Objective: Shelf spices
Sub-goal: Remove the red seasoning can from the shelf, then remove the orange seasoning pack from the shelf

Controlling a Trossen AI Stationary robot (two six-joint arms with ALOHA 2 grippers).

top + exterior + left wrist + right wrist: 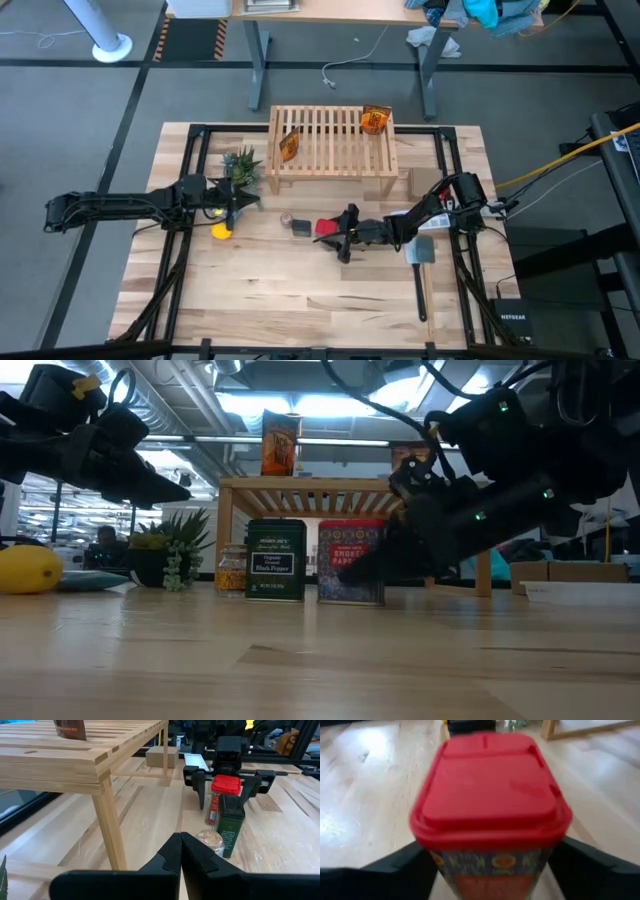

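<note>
1. High view: The shelf (333, 140) stands at the far middle of the table (300, 290), with two orange packets (289, 145) on its slats. The red tin (326, 227), dark box (300, 226) and small jar (286, 218) sit in a row on the table in front of it. The right tool (345, 233) is at the tin; the left tool (228, 200) waits near the potted plant (243, 168) and yellow toy (222, 231).
2. Low view: This view shows that all three containers stand upright, the tin (351, 562) touching the table.
3. Left wrist view: The left tool (180, 851) has its fingers pressed together, empty. Here it is clear that the right tool's fingers stand apart, one on each side of the tin (224, 795), with gaps visible.
4. Right wrist view: The tin (490, 800) is centred between the spread fingers (395, 865). Judgement: open fully, then back straight away so the neighbouring box is not knocked.
</note>
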